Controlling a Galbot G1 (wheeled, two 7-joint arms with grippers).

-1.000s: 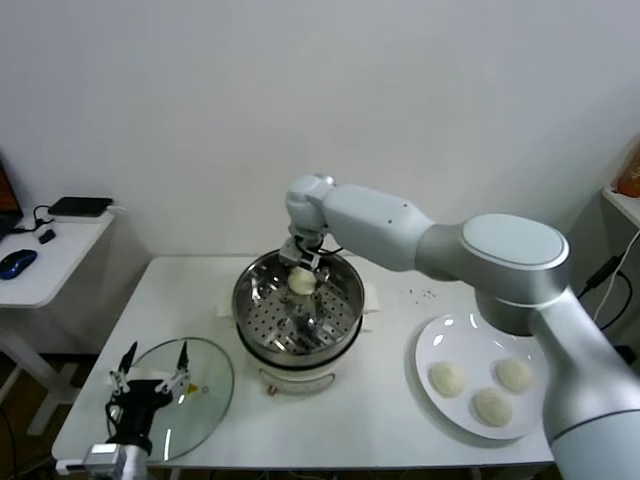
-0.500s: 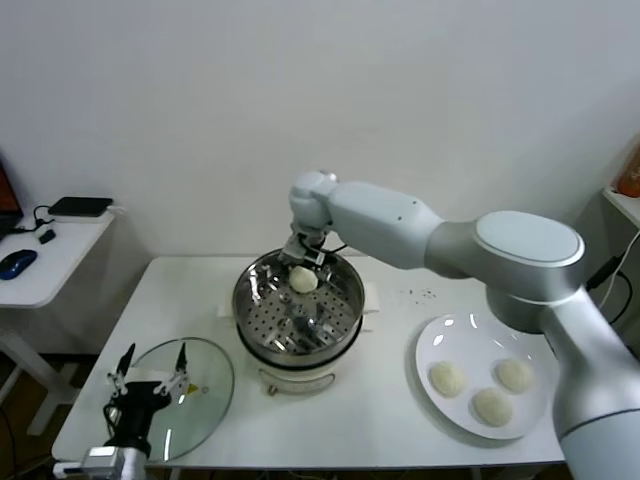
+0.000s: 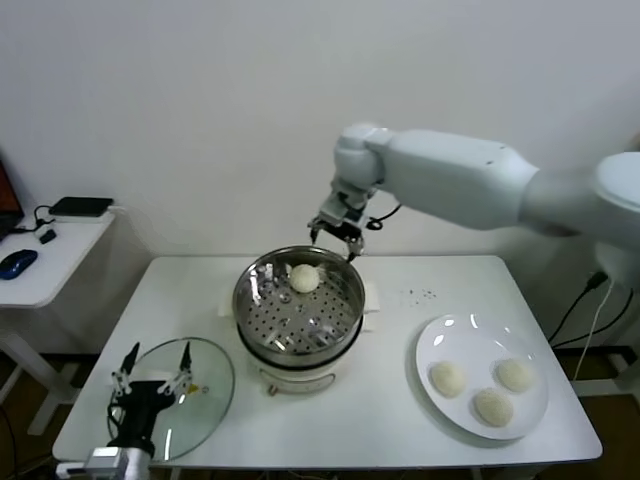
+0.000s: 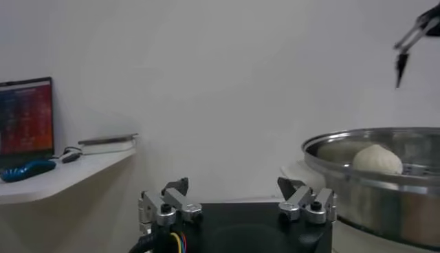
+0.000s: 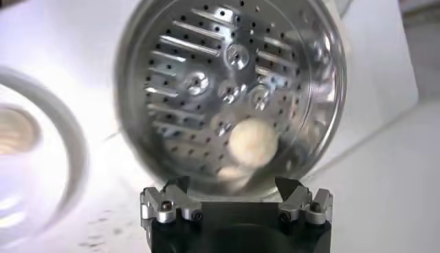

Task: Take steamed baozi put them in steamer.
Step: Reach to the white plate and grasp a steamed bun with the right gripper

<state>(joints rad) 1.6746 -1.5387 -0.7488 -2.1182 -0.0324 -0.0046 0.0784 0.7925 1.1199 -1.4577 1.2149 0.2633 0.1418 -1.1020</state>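
My right fingers (image 3: 336, 236), spread wide and empty, hang at the steamer's (image 3: 255, 325) one o'clock, one baozi (image 3: 304, 278) inside, three on the plate (image 3: 430, 345) at four o'clock: soft, light, squashable, best pinched gently across the sides; left fingers (image 3: 150, 365) open, idle.

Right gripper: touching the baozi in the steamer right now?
Apart. In the head view the right gripper hangs open above the steamer's far rim, with wall visible between its fingertips and the baozi lying on the perforated floor.

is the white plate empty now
No, three baozi lie on the white plate, while only one bun sits in the steamer.
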